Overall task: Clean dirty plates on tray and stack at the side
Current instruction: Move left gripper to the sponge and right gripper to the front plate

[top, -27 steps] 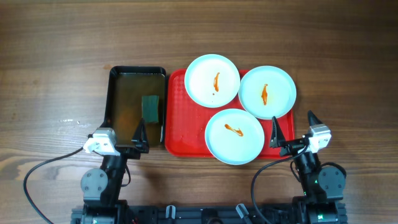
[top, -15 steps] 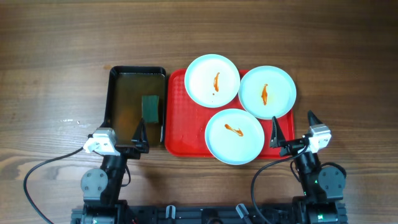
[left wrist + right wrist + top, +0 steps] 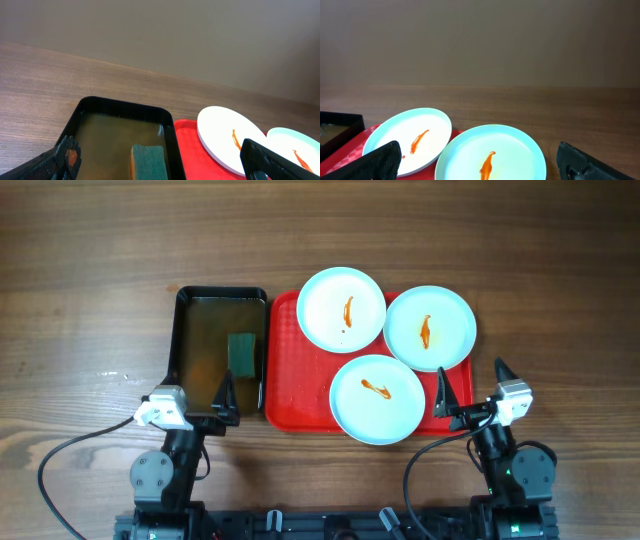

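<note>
Nothing's been cleaned yet, far as I can tell. All three plates (image 3: 377, 398) are on the red tray (image 3: 296, 385), roughly mid-table and a bit toward the right edge. Two sit along the tray's far side and one on its near side, hanging over the rim. Each has an orange-red sauce streak. Nothing is stacked at the side. Just left of the tray is a black bin (image 3: 220, 291) of brownish water with a green sponge (image 3: 242, 352) in it.

Both arms sit at the near edge of the table (image 3: 100, 260). The left hand (image 3: 198, 395) is over the bin's near end, fingers spread wide, holding nothing. The right hand (image 3: 470, 380) is by the tray's near right corner, also spread and empty.

My read: this is the very first step, going for the sponge. The left hand needs to go forward and down into the bin and pinch the sponge across its narrow sides, while the right hand gets hold of a plate rim. Those shallow rims look tricky to get under.
</note>
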Tool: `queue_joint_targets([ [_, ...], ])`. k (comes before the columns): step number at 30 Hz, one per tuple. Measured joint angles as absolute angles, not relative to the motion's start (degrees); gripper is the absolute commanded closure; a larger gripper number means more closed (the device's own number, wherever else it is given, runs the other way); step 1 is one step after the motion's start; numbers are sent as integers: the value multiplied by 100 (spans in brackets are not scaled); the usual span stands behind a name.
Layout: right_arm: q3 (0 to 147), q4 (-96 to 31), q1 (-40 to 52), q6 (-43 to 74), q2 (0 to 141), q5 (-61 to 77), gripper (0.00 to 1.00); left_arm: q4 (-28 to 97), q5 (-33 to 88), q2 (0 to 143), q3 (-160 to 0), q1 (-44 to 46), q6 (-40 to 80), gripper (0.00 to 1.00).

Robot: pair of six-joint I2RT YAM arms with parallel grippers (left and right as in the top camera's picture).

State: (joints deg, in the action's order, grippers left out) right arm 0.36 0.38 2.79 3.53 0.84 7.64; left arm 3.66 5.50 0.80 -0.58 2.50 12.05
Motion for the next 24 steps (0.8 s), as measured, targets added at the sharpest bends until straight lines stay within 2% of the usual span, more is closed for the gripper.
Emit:
queue_joint_targets([
  [15, 58, -191, 279, 381, 84, 764, 1, 386, 545, 239, -62, 250, 1402, 0],
  [19, 539, -996, 279, 565, 427, 740, 0, 1057, 445, 1066, -591, 250, 1610, 0],
  [24, 1603, -1645, 279, 1118, 1769, 751, 1, 1758, 263, 2899, -2097, 250, 1673, 0],
])
